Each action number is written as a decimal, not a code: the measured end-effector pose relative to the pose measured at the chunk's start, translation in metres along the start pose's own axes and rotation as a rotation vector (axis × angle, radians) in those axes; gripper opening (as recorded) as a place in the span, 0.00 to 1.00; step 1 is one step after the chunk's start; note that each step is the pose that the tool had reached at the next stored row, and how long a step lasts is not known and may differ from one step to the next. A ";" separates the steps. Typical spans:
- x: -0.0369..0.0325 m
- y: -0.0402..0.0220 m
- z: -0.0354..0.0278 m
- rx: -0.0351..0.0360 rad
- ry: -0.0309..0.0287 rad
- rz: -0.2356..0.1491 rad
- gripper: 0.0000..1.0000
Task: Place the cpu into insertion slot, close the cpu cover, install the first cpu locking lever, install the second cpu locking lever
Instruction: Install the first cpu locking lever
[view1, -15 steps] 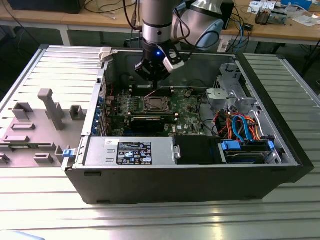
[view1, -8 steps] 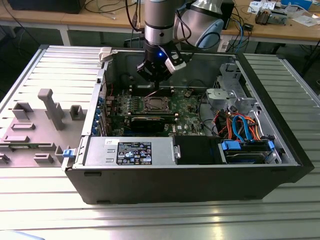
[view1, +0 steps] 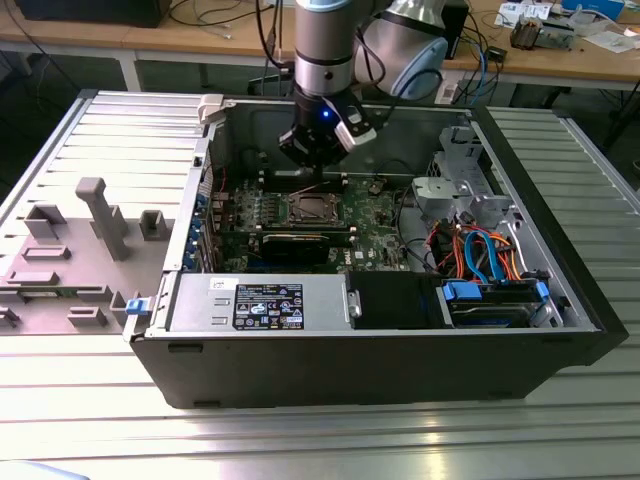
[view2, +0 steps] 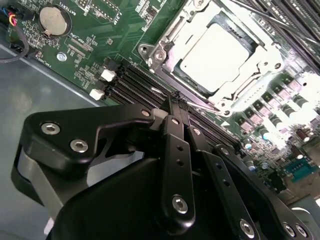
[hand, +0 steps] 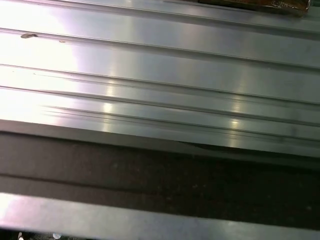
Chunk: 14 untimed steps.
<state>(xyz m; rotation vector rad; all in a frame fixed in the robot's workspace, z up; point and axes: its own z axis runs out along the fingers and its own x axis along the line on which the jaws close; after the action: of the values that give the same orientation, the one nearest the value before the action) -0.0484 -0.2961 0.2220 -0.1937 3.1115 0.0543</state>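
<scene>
I see fingers (view2: 175, 102) pressed together, empty, tips just short of cpu (view2: 220, 50); cpu seated in insertion slot (view2: 170, 77), cpu cover (view2: 250, 75) down around it

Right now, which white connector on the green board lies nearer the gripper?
The lower white connector, closer to the gripper; the other white connector sits farther up the board.

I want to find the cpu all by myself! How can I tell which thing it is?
Look inside the big open black computer case, at the green circuit board on its floor. In the board's middle sits a shiny metal frame, and the flat, square, silvery-grey cpu lies inside it, plain and smooth, unlike the long black slots beside it.
</scene>
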 end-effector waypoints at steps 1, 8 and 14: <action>-0.0008 0.0001 0.0010 0.0000 0.0000 0.000 0.11; -0.0056 0.0004 0.0092 0.0001 0.0001 -0.001 0.11; -0.0073 -0.0007 0.0108 0.0003 0.0000 -0.003 0.11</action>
<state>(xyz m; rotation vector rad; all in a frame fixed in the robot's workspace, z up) -0.0408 -0.2956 0.2115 -0.1977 3.1112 0.0538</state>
